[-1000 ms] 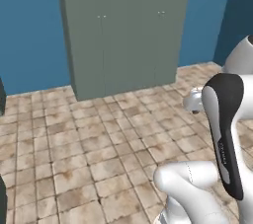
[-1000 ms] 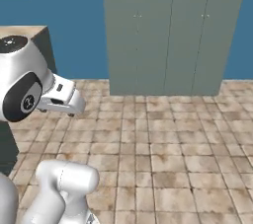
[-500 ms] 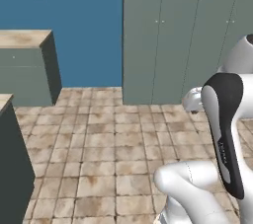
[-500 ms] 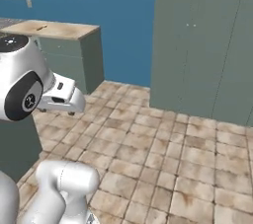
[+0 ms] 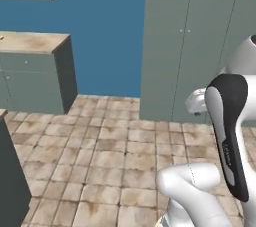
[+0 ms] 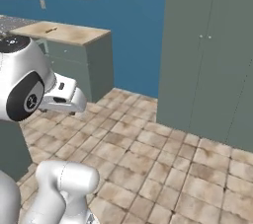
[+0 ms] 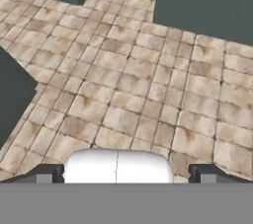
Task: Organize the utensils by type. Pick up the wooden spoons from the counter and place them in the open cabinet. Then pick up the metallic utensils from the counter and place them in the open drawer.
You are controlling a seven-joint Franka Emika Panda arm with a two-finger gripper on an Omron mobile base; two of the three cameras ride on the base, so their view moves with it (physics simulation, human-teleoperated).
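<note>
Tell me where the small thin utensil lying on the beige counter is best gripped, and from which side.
The utensil lies flat on the counter as a thin dark sliver, so probably from above, jaws across its length, near the middle. It is too small to tell handle from head.

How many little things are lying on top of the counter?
1 that I can make out: a small thin dark thing lying on the counter, toward its back left in the right base view. More may be hidden farther left, past the picture's edge.
</note>
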